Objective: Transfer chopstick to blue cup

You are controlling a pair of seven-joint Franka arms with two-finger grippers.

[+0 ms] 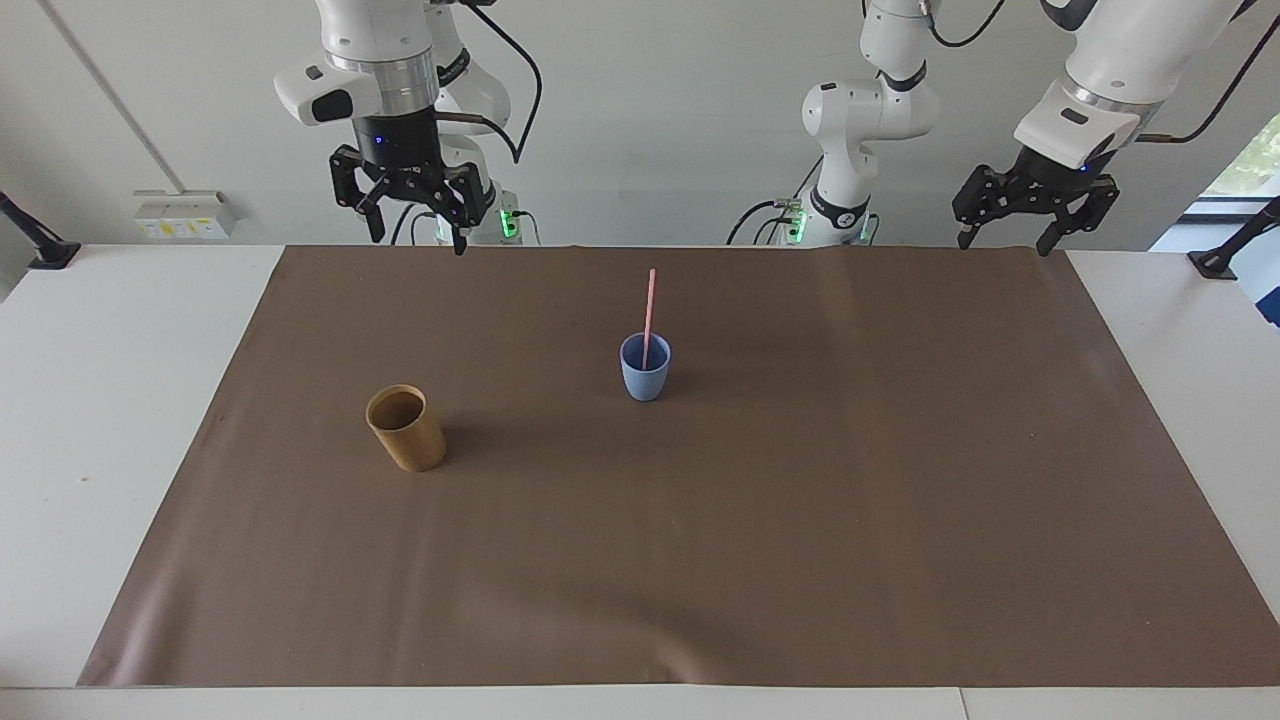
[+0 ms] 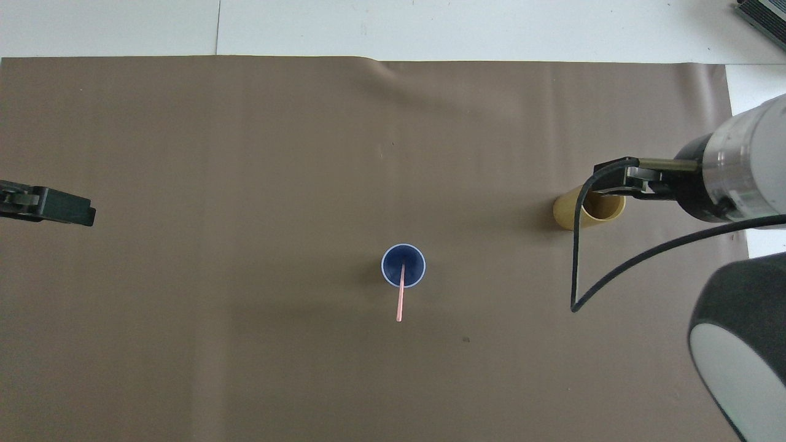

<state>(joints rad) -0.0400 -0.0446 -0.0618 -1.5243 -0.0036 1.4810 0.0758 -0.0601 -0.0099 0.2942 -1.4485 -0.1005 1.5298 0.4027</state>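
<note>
From the facing view, I see the chopstick (image 1: 649,317) standing in the blue cup (image 1: 645,368), its lower end inside and its upper part rising almost upright above the rim. The cup sits on the brown mat (image 1: 800,520) around the middle of the tabletop (image 1: 120,400), somewhat closer to the robots' edge than to the edge away from them. The tan cup (image 1: 405,428) stands upright toward the right arm's end, a little farther from the robots than the blue cup and well apart from it. The right gripper (image 1: 410,198) hangs high over the mat toward the right arm's end, its jaws spread open and holding nothing. The left gripper (image 1: 1033,198) waits raised over the mat's side at the left arm's end, about midway between front and back, jaws likewise open and empty.

From the overhead view, I look into the blue cup (image 2: 403,265), with the chopstick (image 2: 401,293) leaning out over the rim on the robots' side. The tan cup (image 2: 588,210) is partly covered by the right gripper's cable and wrist; the right gripper itself reaches over it. The left gripper (image 2: 46,205) shows only as a dark part at the mat's (image 2: 245,153) edge at the left arm's end.
</note>
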